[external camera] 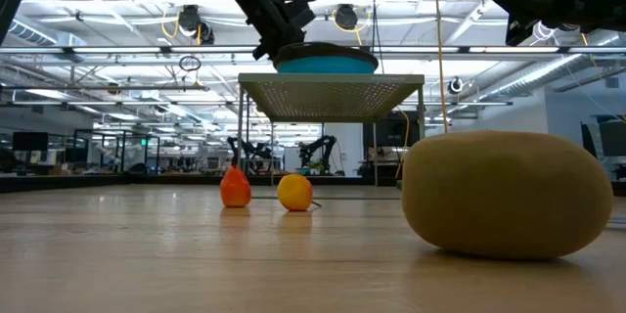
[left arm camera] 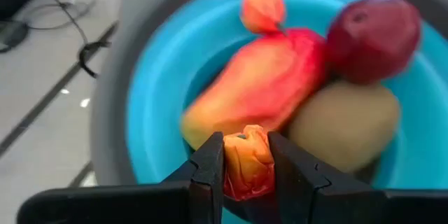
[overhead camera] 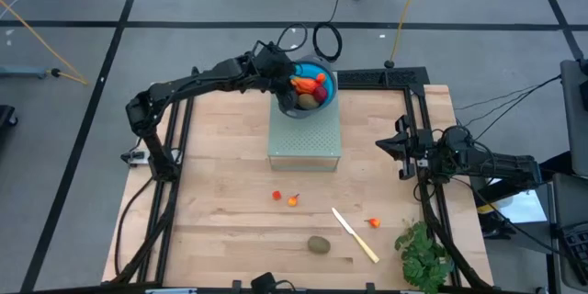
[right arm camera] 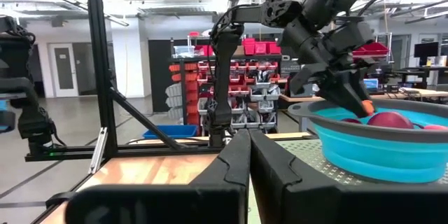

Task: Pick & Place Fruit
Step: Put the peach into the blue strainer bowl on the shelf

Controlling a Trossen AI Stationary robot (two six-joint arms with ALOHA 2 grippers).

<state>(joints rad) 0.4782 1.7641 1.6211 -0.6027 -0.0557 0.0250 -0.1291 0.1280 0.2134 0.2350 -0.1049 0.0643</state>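
Observation:
A blue bowl [overhead camera: 323,81] with a grey rim stands on a pale green perforated stand [overhead camera: 305,138] at the table's far middle. In it lie a large red-orange oval [left arm camera: 262,84], a dark red ball [left arm camera: 374,36], a brown-green kiwi [left arm camera: 346,122] and a tiny orange bit [left arm camera: 262,8]. My left gripper [left arm camera: 246,171] hangs over the bowl's left rim, shut on a small orange-red fruit piece [left arm camera: 246,161]. On the table lie small orange-red bits [overhead camera: 277,196] [overhead camera: 293,200] [overhead camera: 374,223] and a kiwi [overhead camera: 319,244]. My right gripper [overhead camera: 381,145] waits shut at the right. My left gripper pinches the small orange-red piece by its two sides [left arm camera: 234,168] between its two fingers [left arm camera: 208,171]. The fingers slant down from the table's left over the bowl's rim [right arm camera: 367,106]. The piece is lifted clear of the table and hangs above the red-orange oval inside the bowl.
A long cream knife [overhead camera: 355,234] lies near the table's front right, with a green leafy bunch [overhead camera: 424,253] at the front right corner. Dark frame rails [overhead camera: 427,193] run along both table sides. The wood in front of the stand [overhead camera: 239,175] holds small orange-red bits and a kiwi.

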